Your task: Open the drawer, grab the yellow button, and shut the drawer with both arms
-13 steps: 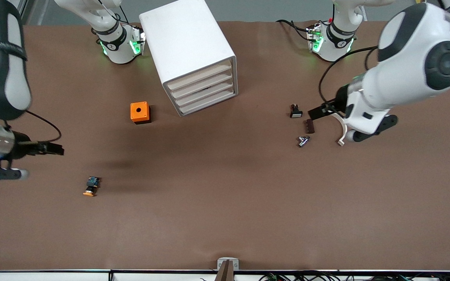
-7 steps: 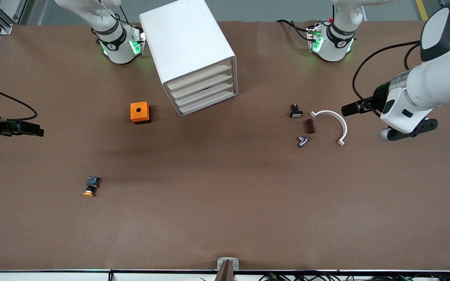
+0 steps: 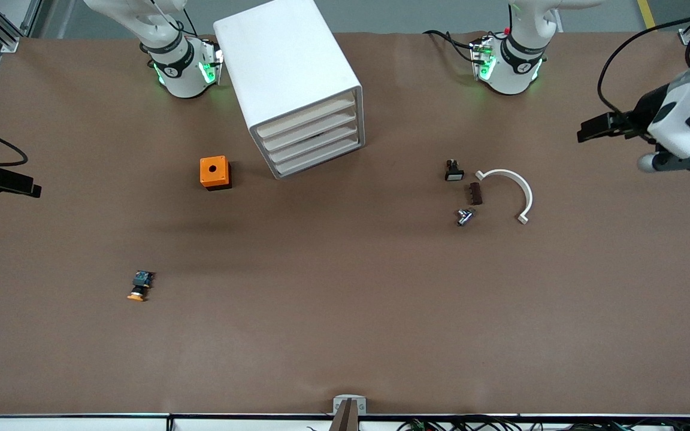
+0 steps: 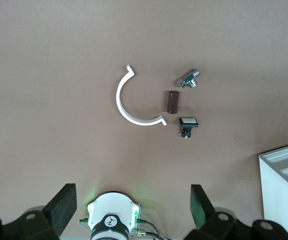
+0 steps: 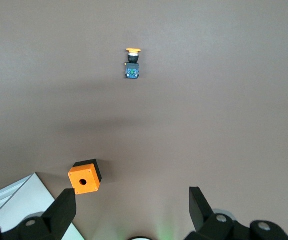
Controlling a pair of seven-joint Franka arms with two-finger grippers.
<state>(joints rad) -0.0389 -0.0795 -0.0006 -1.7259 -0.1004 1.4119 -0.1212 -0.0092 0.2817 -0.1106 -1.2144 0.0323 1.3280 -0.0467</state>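
Note:
The white cabinet (image 3: 288, 66) stands between the arms' bases, with its four drawers (image 3: 312, 139) all shut. The button (image 3: 140, 285), with its orange cap and dark body, lies on the bare table near the right arm's end, nearer to the front camera than the orange cube. It also shows in the right wrist view (image 5: 132, 64). My right gripper (image 3: 24, 187) is open and empty, high over the table's edge at the right arm's end (image 5: 131, 207). My left gripper (image 3: 587, 131) is open and empty, high over the left arm's end (image 4: 132, 207).
An orange cube with a round hole (image 3: 214, 172) sits beside the cabinet (image 5: 85, 176). Toward the left arm's end lie a white arc (image 3: 516, 190), a brown block (image 3: 474, 193), a metal part (image 3: 465, 216) and a black part with a white face (image 3: 453, 170).
Both arms have drawn back and outward toward their ends of the table. The left arm has uncovered the white arc. Nothing on the table has moved.

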